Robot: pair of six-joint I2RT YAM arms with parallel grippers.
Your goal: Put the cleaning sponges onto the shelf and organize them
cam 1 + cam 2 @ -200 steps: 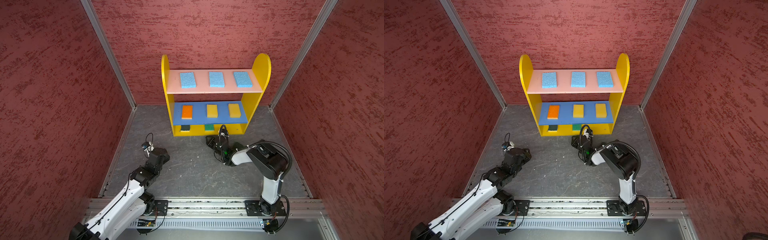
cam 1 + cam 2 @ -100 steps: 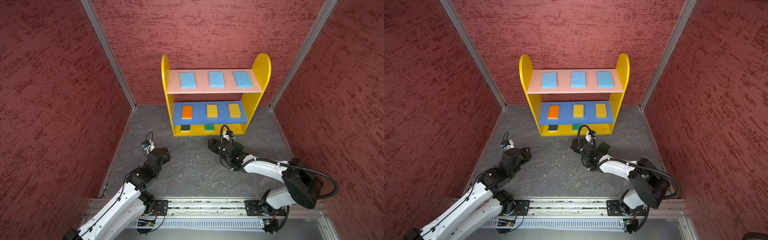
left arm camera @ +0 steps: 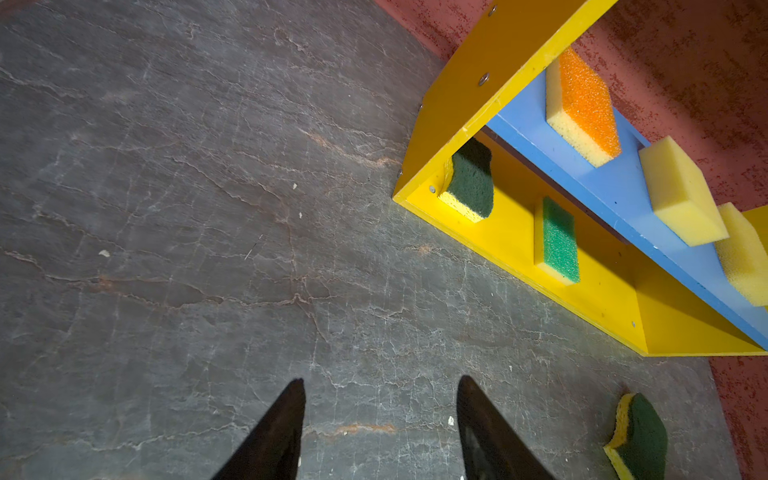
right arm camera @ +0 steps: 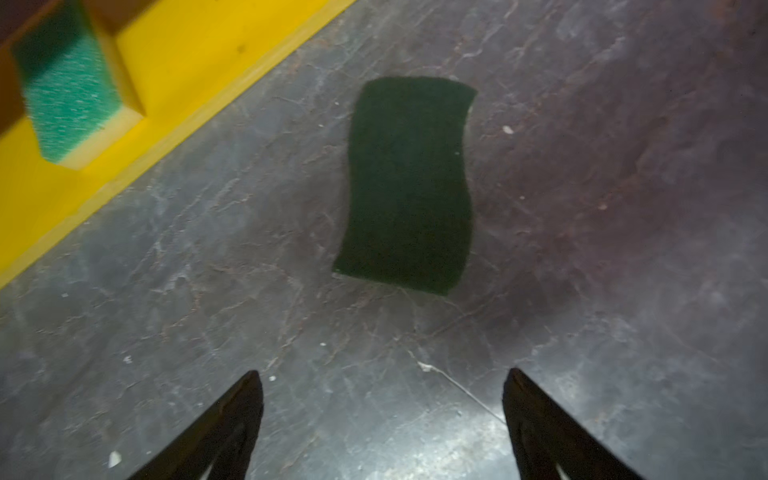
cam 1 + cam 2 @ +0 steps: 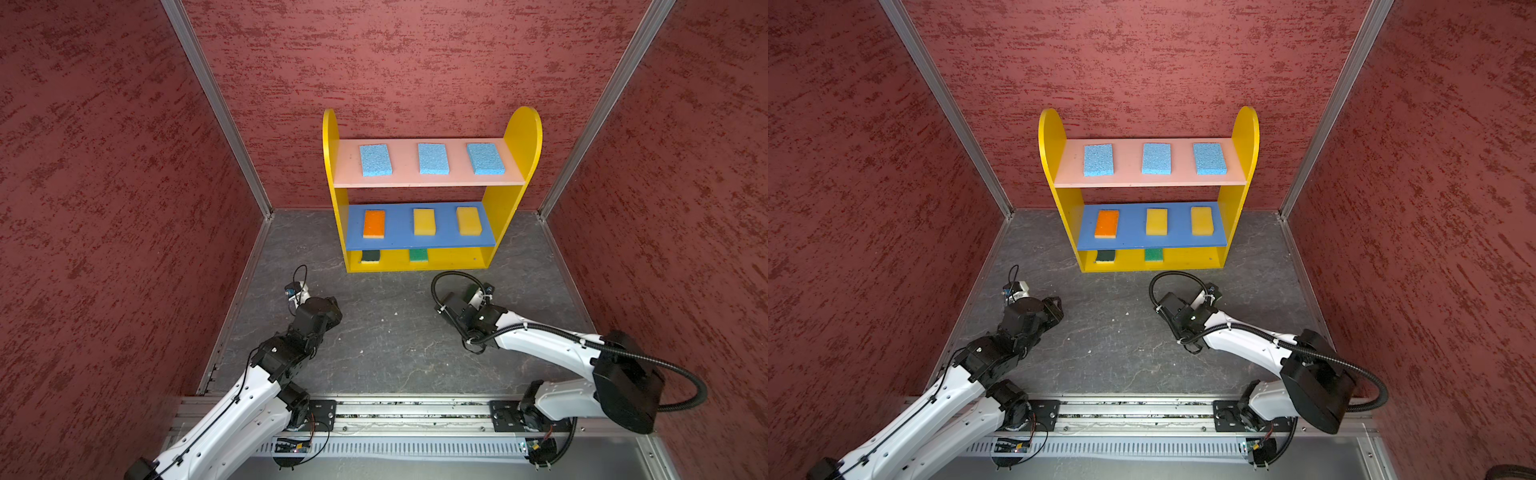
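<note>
Here, eight sponges sit on the shelf (image 5: 523,133), upper centre of both top views: three blue sponges (image 5: 433,158) on the pink board (image 5: 405,166), an orange sponge (image 5: 374,223) and two yellow sponges (image 5: 424,221) on the blue board (image 5: 399,226), and a dark green sponge (image 5: 370,256) and a bright green sponge (image 5: 418,254) on the bottom board (image 5: 453,259), whose right third is bare. The ninth sponge (image 4: 409,183), dark green and wavy-edged, lies flat on the desk (image 5: 386,332) just in front of the shelf, not touching it; in the top views the right arm hides it. The right claw (image 4: 383,374) is released, its fingers wide and empty, short of this sponge and pointing at one of its short ends. The left claw (image 3: 380,379), lower left of the top views, is also released and empty, well apart from the shelf. Probable faults: the sponge lies low, so descending fingertips may strike the desk or pinch only the scouring layer, and the soft foam may then slip out. The blue board overhangs the bottom slot, so the claw may catch its edge, push the shelf, or nudge the bright green sponge.
</note>
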